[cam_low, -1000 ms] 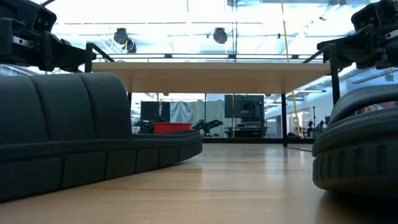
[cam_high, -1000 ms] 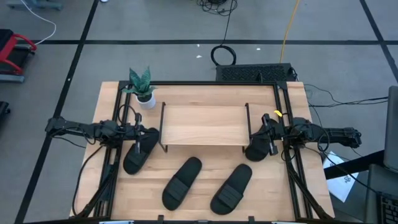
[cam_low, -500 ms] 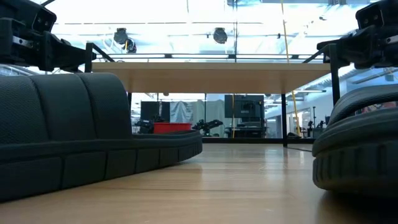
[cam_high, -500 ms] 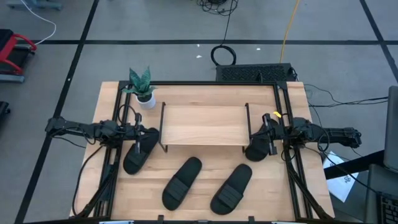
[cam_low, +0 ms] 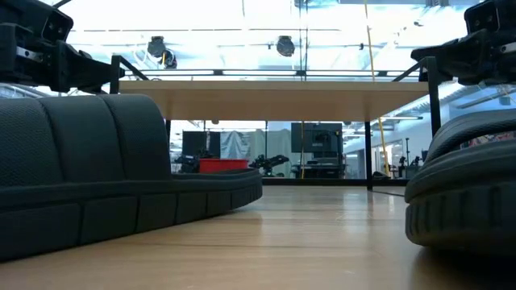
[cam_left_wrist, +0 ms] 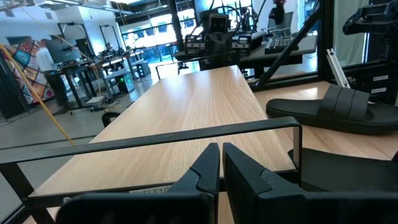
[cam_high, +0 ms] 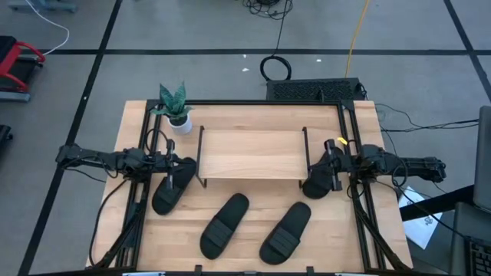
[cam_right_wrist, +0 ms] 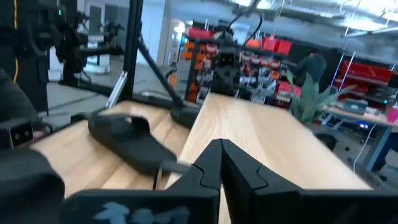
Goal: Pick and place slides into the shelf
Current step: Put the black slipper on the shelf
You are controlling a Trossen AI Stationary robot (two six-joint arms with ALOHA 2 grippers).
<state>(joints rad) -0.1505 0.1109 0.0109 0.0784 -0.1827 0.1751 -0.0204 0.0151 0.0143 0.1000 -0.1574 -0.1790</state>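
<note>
The shelf (cam_high: 252, 153) stands mid-table, its wood top bare; it also shows in the low view (cam_low: 274, 87). Several black slides lie soles down on the table. One slide (cam_high: 173, 186) lies left of the shelf and one (cam_high: 314, 182) right of it. Two more (cam_high: 224, 224) (cam_high: 285, 231) lie in front and fill the low view's sides (cam_low: 81, 161) (cam_low: 468, 185). My left gripper (cam_high: 170, 165) (cam_left_wrist: 221, 163) is shut and empty above the left slide, at the shelf's left frame. My right gripper (cam_high: 331, 167) (cam_right_wrist: 221, 160) is shut and empty above the right slide.
A small potted plant (cam_high: 175, 107) stands at the far left corner, behind the shelf's left end. Black frame rails (cam_high: 142, 199) (cam_high: 360, 207) run along both table sides. Bare tabletop (cam_high: 253, 195) lies between the shelf and the front slides.
My right gripper has turned slightly in place, staying shut. The slides and the left gripper have kept still.
</note>
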